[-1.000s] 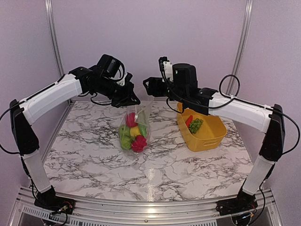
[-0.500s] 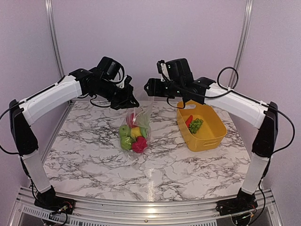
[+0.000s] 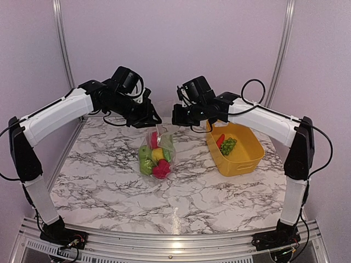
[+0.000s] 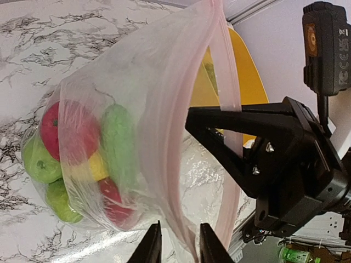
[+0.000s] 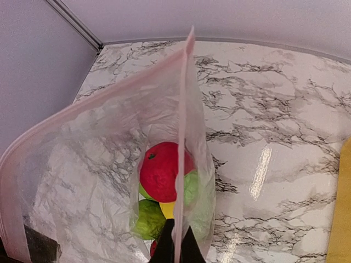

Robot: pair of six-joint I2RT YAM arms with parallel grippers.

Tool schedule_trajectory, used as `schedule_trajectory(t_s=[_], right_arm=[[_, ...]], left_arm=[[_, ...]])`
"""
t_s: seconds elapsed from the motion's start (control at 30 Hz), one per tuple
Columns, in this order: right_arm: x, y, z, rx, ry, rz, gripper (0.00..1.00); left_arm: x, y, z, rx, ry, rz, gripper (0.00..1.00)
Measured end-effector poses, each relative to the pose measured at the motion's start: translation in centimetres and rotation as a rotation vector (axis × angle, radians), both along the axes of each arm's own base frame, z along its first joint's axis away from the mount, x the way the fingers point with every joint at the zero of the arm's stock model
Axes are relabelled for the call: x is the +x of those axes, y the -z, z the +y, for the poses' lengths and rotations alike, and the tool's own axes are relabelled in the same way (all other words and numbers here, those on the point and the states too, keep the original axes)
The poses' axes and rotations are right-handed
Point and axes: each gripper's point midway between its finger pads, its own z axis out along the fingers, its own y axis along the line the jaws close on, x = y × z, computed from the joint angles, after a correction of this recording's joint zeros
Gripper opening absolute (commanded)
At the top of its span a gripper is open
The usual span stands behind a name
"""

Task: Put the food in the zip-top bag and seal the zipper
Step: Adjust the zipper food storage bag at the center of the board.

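Overhead, we see the bag hanging upright over the middle of the table, toward its far edge, mouth up between the two grippers. The left gripper is at the left end of the mouth, and the right gripper is at the right end. The food, red, green and yellow pieces, lies bunched in the bag's bottom. We cannot tell whether that bottom touches the marble. A yellow basket stands near the table's right edge, apart from the bag, with a red piece and a green piece in it.

From the left wrist, we see the zipper as two pale pink strips standing apart, so the mouth is unsealed. One strip runs down between the left fingers, which stand narrowly apart, and neither pad plainly presses it. The other strip passes into the right gripper's black jaws, which are closed on it.

From the right wrist, we see those jaws pinched together on the strip, seen edge-on. The bag hangs beyond them, with a red fruit above green and yellow ones inside.
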Motion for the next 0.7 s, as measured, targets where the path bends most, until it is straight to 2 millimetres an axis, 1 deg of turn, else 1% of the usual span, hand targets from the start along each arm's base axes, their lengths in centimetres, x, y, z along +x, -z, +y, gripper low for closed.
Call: schedule_trajectory(t_s=[0.1,0.2,0.27,0.3,0.33,0.4,0.47,0.57,0.6,0.7], right_arm=[[-0.3,-0.6,0.3,0.021,-0.015,0.006,0.0],[-0.7,-1.6,0.8,0.04,-0.036,0.003,0.0],[-0.8,-2.1,1.0,0.051,-0.045,-0.001,0.0],[-0.9,-2.3,1.1,0.054,-0.05,-0.002,0.01],[-0.9,-2.6,1.1,0.056,-0.054,-0.003,0.01],[-1.0,-3.4,1.2,0.063,-0.061,-0.011,0.04],[-1.0,-4.2,1.3,0.069,-0.068,-0.026,0.12],[-1.0,-5.3,1.4,0.089,-0.075,-0.042,0.34],[-1.0,-5.6,1.4,0.094,-0.084,-0.048,0.4],[-0.9,-6.2,1.3,0.115,-0.103,-0.048,0.48]], left_arm=[[0.1,0.1,0.4,0.016,-0.015,-0.003,0.32],[0.2,0.1,0.7,0.029,-0.027,-0.004,0.25],[0.3,-0.1,0.9,0.037,-0.04,-0.006,0.18],[0.4,-0.3,1.0,0.043,-0.048,-0.013,0.12],[0.5,-0.6,1.2,0.049,-0.057,-0.023,0.0],[0.9,-1.4,1.7,0.066,-0.083,-0.045,0.0],[1.3,-2.2,2.4,0.087,-0.114,-0.071,0.0],[1.7,-3.2,3.0,0.109,-0.137,-0.101,0.0],[1.7,-3.4,3.1,0.114,-0.139,-0.108,0.0],[1.6,-3.4,3.2,0.124,-0.134,-0.107,0.0]])
